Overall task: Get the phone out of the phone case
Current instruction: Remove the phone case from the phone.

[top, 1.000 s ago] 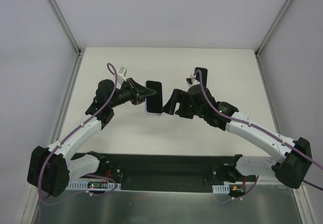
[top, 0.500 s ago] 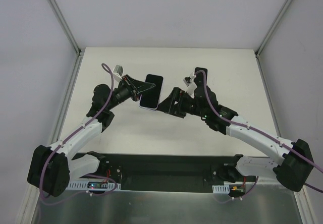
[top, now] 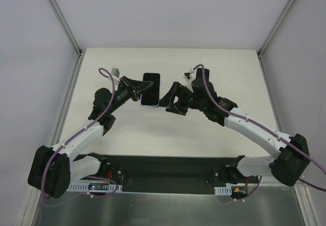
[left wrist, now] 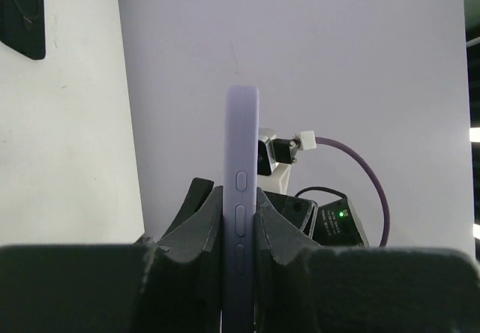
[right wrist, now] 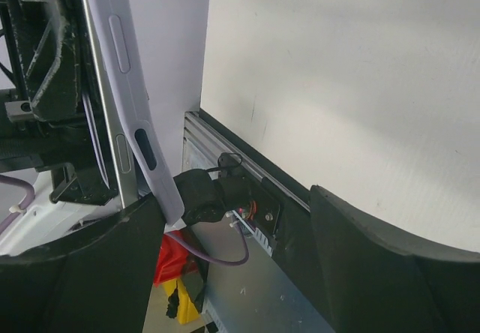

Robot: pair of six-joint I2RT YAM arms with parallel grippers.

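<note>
The phone (top: 151, 88), screen dark, sits in a lilac phone case (left wrist: 241, 145) and is held up above the table. My left gripper (top: 144, 89) is shut on it; in the left wrist view the cased phone stands edge-on between the two pads (left wrist: 241, 220). My right gripper (top: 169, 100) is open at the phone's right edge. In the right wrist view the lilac case edge (right wrist: 127, 70) bows away from the phone's silver side (right wrist: 121, 164), and the case's lower corner rests against my left finger (right wrist: 82, 273). The other finger (right wrist: 390, 273) stands well apart.
A flat black object (left wrist: 21, 10) lies on the white table (top: 127, 134) toward the back, partly behind the right arm (top: 205, 74). Grey walls close in the table on both sides. The arms' black base rail (top: 168, 167) runs along the near edge.
The left arm has carried the phone up and toward the back, turning it more upright. The right gripper has followed to the phone's right edge, and its jaws have narrowed a little.
</note>
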